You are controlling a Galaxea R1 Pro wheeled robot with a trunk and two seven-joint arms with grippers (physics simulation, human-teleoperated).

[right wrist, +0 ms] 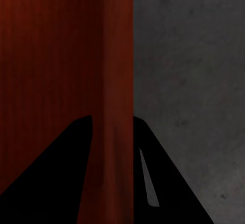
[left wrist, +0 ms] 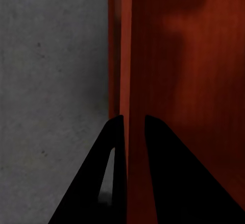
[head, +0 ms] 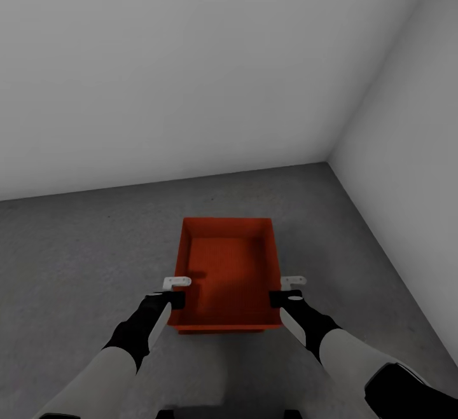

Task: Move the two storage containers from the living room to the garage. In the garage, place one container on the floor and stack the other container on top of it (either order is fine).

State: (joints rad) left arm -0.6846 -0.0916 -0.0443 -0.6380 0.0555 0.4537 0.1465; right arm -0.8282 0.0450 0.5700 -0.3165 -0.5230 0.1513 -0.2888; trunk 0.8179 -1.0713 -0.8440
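Grey mottled concrete floor (head: 83,247) ran up to plain white walls (head: 191,56) that met in a corner ahead and to your right, so you were in the garage. One orange-red storage container (head: 226,266) sat low over that floor, straight in front of you, open top up, with its long sides running away from you. Whether it rested on the concrete or hung just above it, the views did not settle.

Your left gripper (head: 175,297) had the container's left wall near its closer end. In the left wrist view the two dark fingers (left wrist: 92,188) stood on either side of the thin red rim (left wrist: 125,55), one outside over the floor, one inside the bin, closed down onto the wall.

Your right gripper (head: 285,296) mirrored it on the right wall, at about the same point along the bin. In the right wrist view its fingers (right wrist: 56,173) straddled that wall (right wrist: 120,81) the same way, pinched onto it, with red interior on one side and grey concrete (right wrist: 194,81) on the other.

Both forearms (head: 137,330) reached forward from the bottom of the head view, roughly level with each other.
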